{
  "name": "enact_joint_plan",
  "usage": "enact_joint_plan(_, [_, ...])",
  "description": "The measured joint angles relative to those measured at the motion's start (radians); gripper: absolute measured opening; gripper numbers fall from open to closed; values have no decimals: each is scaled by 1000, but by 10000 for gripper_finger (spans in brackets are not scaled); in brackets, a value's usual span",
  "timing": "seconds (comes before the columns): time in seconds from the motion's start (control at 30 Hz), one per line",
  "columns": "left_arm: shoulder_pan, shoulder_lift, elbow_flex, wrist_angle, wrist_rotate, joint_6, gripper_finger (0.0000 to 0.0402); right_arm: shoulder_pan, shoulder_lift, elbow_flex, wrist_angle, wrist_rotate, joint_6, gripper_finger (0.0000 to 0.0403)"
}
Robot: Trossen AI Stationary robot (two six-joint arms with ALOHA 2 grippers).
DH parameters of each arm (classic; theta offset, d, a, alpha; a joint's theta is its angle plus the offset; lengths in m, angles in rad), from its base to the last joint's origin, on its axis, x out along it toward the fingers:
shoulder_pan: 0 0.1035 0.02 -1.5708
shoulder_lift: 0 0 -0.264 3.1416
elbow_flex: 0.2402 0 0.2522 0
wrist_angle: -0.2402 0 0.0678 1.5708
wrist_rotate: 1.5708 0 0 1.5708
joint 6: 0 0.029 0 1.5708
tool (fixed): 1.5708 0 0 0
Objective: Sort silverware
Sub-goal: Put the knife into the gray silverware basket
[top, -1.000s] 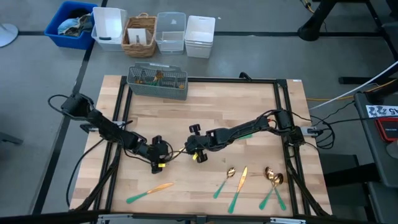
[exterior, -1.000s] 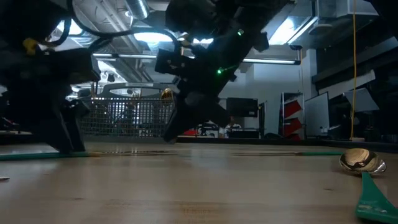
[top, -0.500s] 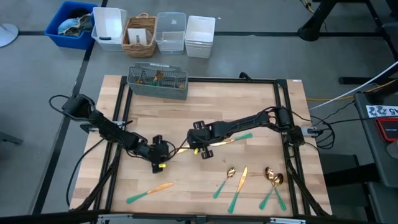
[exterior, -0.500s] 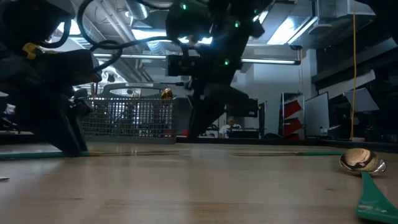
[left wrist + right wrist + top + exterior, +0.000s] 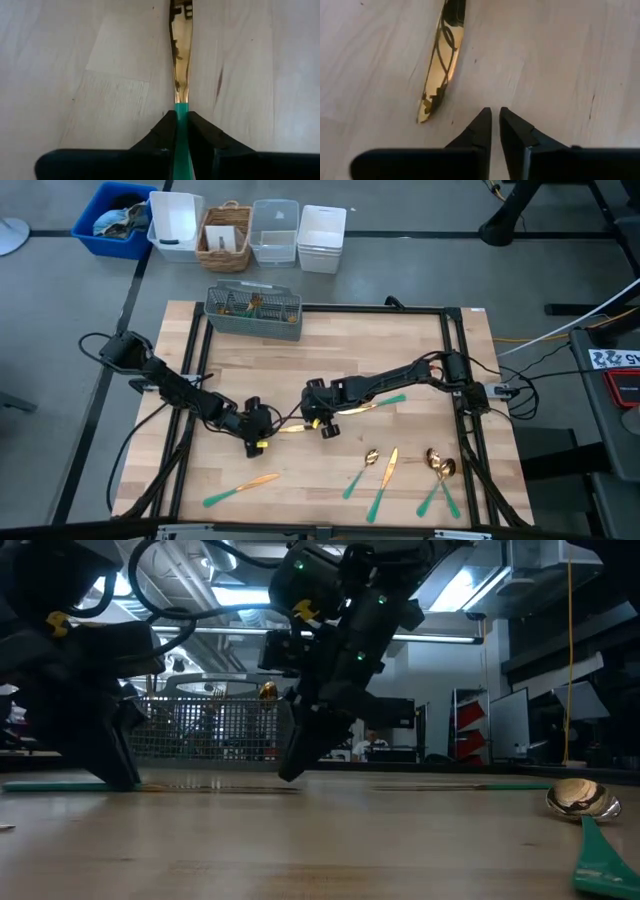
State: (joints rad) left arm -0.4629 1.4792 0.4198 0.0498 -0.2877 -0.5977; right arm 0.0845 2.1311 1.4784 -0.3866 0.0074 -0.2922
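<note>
A knife [image 5: 292, 427] with a gold blade [image 5: 181, 45] and a teal handle lies flat on the wooden table between my two grippers. My left gripper [image 5: 264, 427] is shut on it at its handle end. My right gripper [image 5: 317, 423] stands just past the blade's tip [image 5: 427, 112], its fingers [image 5: 482, 125] a narrow gap apart with nothing between them. More silverware lies near the front edge: a knife [image 5: 240, 487], a spoon [image 5: 360, 470], another knife [image 5: 385, 480] and two spoons [image 5: 437, 468]. One more piece [image 5: 380, 401] lies under the right arm. My left gripper pinches the knife's teal handle [image 5: 181, 107] between its two fingers, close to where the handle meets the gold blade. The fingers come low from the table's left and run in line with the knife. The knife lies flat on the table, blade pointing away from the gripper.
A grey mesh cutlery basket [image 5: 253, 310] stands at the table's far left and holds a few pieces. Bins and a wicker basket [image 5: 225, 235] stand on the floor beyond the far edge. Bare wood lies in the middle and far right of the table.
My right gripper has shifted slightly to the right and back over the blade's tip and has turned at the wrist. It stood upright half a second ago and slants again now. My left gripper has stayed at the knife's handle end.
</note>
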Motion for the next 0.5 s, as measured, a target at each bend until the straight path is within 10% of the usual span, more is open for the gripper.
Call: enact_joint_plan(0.5, [2, 5, -6, 83, 52, -275, 32, 47, 0, 0, 26, -24, -22, 181])
